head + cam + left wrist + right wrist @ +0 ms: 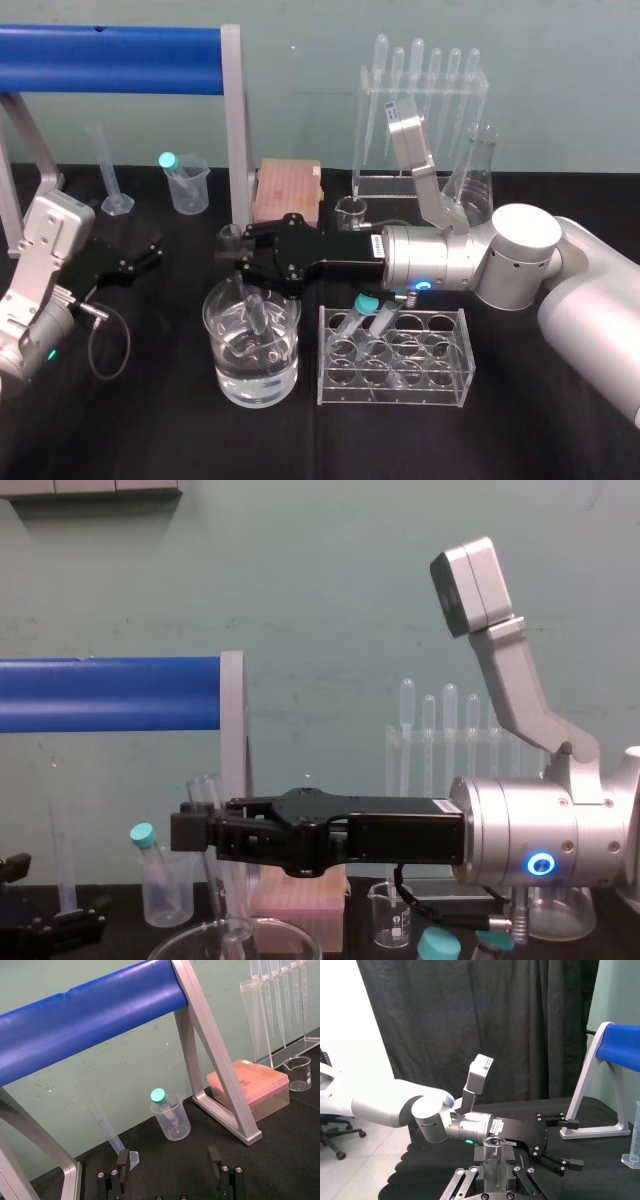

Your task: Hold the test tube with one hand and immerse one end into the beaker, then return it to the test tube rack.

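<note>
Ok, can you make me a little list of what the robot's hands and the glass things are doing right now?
right gripper: shut on the test tube, above the beaker
test tube: tilted, lower end down inside the beaker
beaker: partly filled with water, standing left of the rack
test tube rack: two teal-capped tubes lean in it
left gripper: open, parked on the robot's left, holding nothing

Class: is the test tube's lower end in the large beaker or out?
In. The right hand holds the test tube tilted, its lower end below the rim of the beaker; left hand parked open.
</note>
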{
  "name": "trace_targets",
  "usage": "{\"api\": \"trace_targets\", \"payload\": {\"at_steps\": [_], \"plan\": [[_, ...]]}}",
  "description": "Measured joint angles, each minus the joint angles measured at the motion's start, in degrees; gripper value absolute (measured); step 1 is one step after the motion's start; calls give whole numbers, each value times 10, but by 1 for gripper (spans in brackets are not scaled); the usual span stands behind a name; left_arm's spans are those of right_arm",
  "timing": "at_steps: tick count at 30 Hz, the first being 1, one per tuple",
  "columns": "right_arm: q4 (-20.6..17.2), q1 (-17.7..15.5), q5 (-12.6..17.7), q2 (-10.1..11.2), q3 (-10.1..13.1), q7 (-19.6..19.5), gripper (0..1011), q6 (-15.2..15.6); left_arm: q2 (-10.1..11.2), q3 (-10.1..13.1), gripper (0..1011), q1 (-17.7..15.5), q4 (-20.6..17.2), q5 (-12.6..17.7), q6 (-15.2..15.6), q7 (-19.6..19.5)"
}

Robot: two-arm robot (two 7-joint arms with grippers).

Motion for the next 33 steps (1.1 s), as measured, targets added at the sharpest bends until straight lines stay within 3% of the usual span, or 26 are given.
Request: {"api": "trace_targets", "payload": {"at_steps": [33], "plan": [[0, 0, 0, 0, 0, 0, 228, 0, 0, 0, 1000, 0, 0, 0, 0, 0]]}}
